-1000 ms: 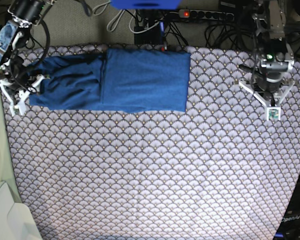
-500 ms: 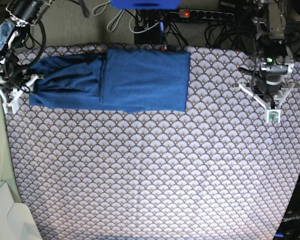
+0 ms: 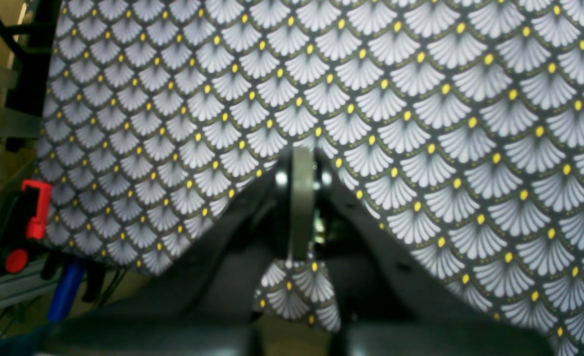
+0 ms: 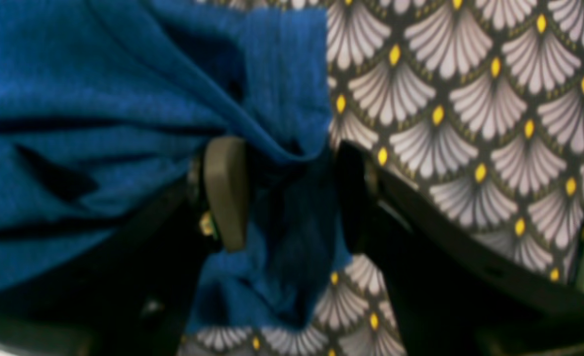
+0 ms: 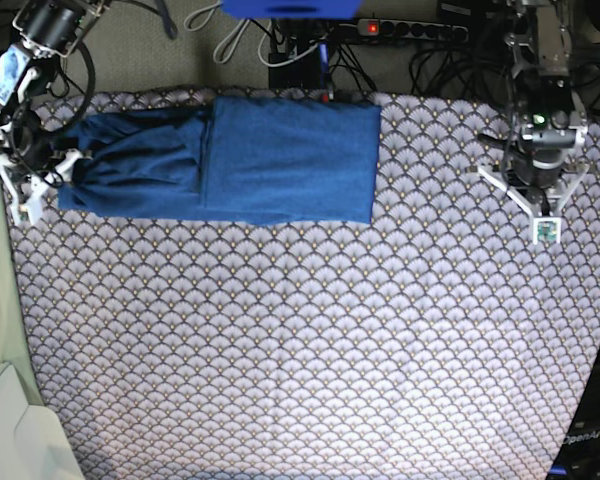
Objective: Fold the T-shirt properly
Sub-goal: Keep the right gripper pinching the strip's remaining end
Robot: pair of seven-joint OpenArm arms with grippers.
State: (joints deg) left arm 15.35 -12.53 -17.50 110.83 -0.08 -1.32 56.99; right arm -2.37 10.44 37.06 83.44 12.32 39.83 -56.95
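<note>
One T-shirt (image 5: 250,160), plain medium blue, lies along the far edge of the table, on one scallop-patterned tablecloth (image 5: 310,340). Its right-hand portion in the base view forms a flat, smooth rectangle; its left-hand portion is bunched into several creases that narrow toward the table's left edge.

Two arms are present. The right gripper (image 5: 38,185) stands at the left end of the garment in the base view. In the right wrist view its two fingers are spread wide, one olive pad (image 4: 225,190) to the left and one dark finger to the right, with a gathered fold of the T-shirt (image 4: 99,123) lying between them; the pads are apart and do not pinch the cloth. Bare tablecloth (image 4: 470,123) shows beside the fold.

The left gripper (image 5: 543,205) rests over the bare tablecloth at the right side of the base view, well apart from the garment. In the left wrist view its jaws are pressed together, the left gripper (image 3: 301,163) showing a single narrow olive strip with nothing between the pads, over the tablecloth (image 3: 420,99).

One power strip (image 5: 410,30) with one lit red switch lies beyond the far edge of the table, among several dark cables.
</note>
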